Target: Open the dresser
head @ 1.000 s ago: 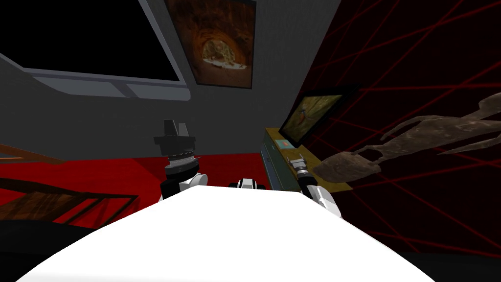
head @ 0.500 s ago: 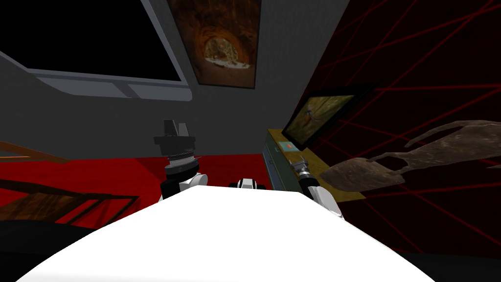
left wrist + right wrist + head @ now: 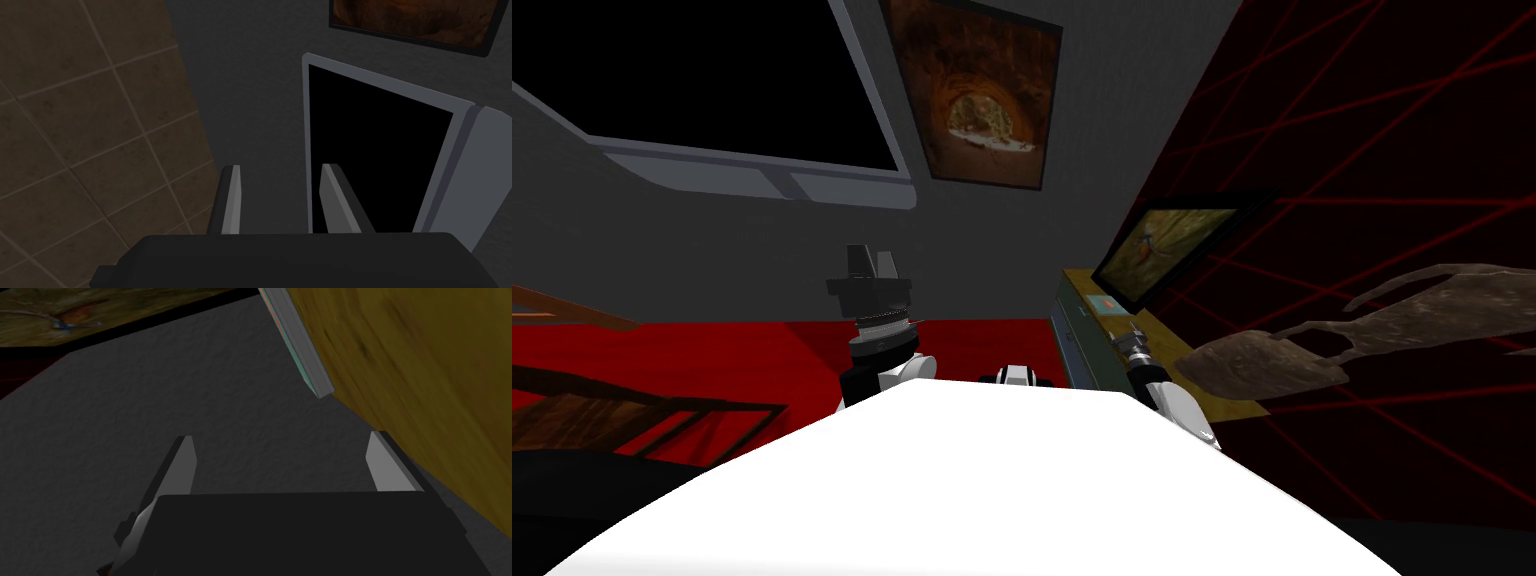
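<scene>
The dresser (image 3: 1072, 345) stands low against the dark wall at my right, with a grey-green front and a yellow-brown top (image 3: 425, 388). A thin teal slab (image 3: 1109, 304) lies on that top, and a framed picture (image 3: 1167, 245) leans behind it. The right gripper (image 3: 1134, 335) hovers at the top's front edge. In the right wrist view its fingers (image 3: 186, 460) are spread wide and hold nothing. One of them is just beside the yellow-brown surface, but I cannot tell whether it touches. The left gripper (image 3: 870, 262) is raised on my left, well apart from the dresser. Its fingers (image 3: 232, 200) are parted more narrowly, with nothing between them.
</scene>
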